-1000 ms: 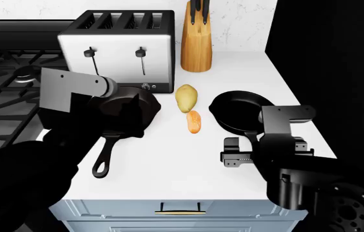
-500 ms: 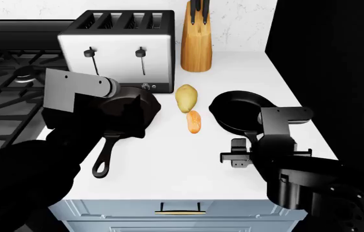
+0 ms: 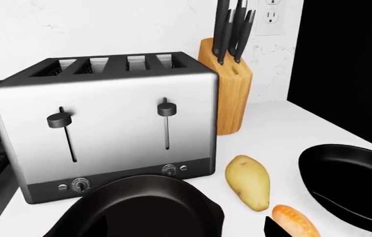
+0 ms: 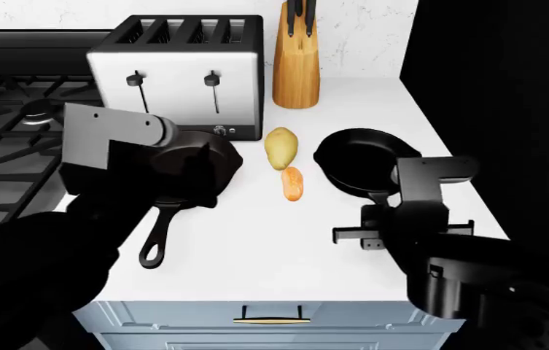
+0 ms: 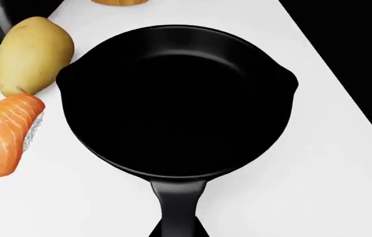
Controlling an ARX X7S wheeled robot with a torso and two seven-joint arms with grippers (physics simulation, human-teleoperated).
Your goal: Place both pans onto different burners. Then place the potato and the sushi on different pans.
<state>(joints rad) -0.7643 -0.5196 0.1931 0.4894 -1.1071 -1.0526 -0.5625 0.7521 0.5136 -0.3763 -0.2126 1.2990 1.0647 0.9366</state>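
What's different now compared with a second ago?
The right gripper has crept forward onto the handle of the smaller pan, which has been lifted slightly off the counter. The left arm, the big skillet, potato and sushi stayed put.

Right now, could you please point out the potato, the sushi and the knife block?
potato (image 4: 281, 147), head view, middle.
sushi (image 5: 4, 134), right wrist view, orange top.
knife block (image 3: 228, 94), left wrist view, wooden front.
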